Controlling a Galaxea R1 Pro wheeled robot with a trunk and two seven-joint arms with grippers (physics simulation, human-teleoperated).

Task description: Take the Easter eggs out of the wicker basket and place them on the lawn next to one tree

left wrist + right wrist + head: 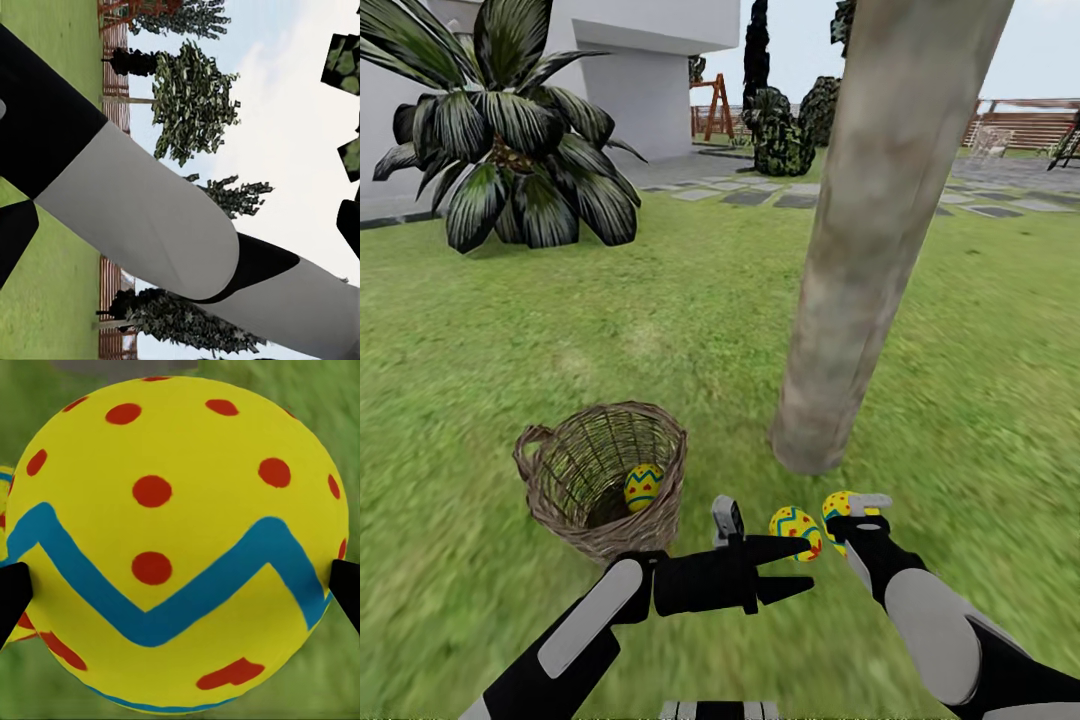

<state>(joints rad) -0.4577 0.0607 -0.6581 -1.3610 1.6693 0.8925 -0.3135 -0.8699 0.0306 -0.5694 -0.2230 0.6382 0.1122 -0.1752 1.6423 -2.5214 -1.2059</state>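
Placing the second Easter egg (838, 505) at the foot of the tree (880, 230), on the lawn (690, 330) of a fenced garden. Gripped by the right gripper (844, 522) low over the grass, near side of the trunk base; in the right wrist view, dark fingertips (13, 594) pressed against both sides of the dotted yellow shell (176, 540), so jaws closed on it. Lying just left of it, touching or nearly so, a first egg (796, 530) already on the grass near the trunk. Still inside the wicker basket (600, 475), well left of the tree, the third egg (643, 487), resting against the right inner wall.

Next, by all appearances: letting go of the held egg beside its neighbour without nudging either into a roll, then reaching back to the basket for the last one.

Held egg's long axis hard to judge, since the shell looks almost round from the wrist; zigzag band running across between the fingers. Basket egg standing roughly upright, narrower end up, tilted slightly. Basket itself upright, mouth facing up, loop handle to the far left.

Left gripper (792, 566) hovering between basket and eggs, pointing right, fingers parted and holding nothing.
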